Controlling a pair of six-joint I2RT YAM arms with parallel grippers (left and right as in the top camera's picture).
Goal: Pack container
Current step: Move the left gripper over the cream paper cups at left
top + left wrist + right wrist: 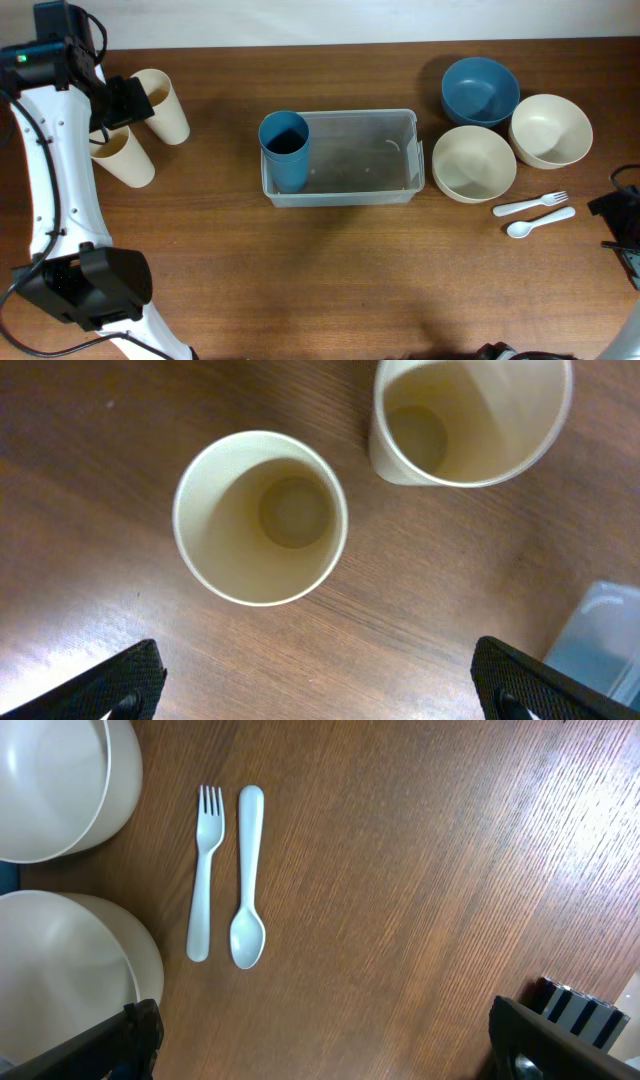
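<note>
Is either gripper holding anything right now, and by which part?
Nothing is held. The left gripper is open above the cream cups, the right gripper open above the fork and spoon.

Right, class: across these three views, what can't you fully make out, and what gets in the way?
- Overhead: the inside of the tall blue plastic cup, standing in the clear rectangular plastic container, is in shadow; contents unclear.
- Left wrist: only a corner of that container shows, cut by the right edge.
- Right wrist: both round cream plastic bowls are cut by the left edge.
</note>
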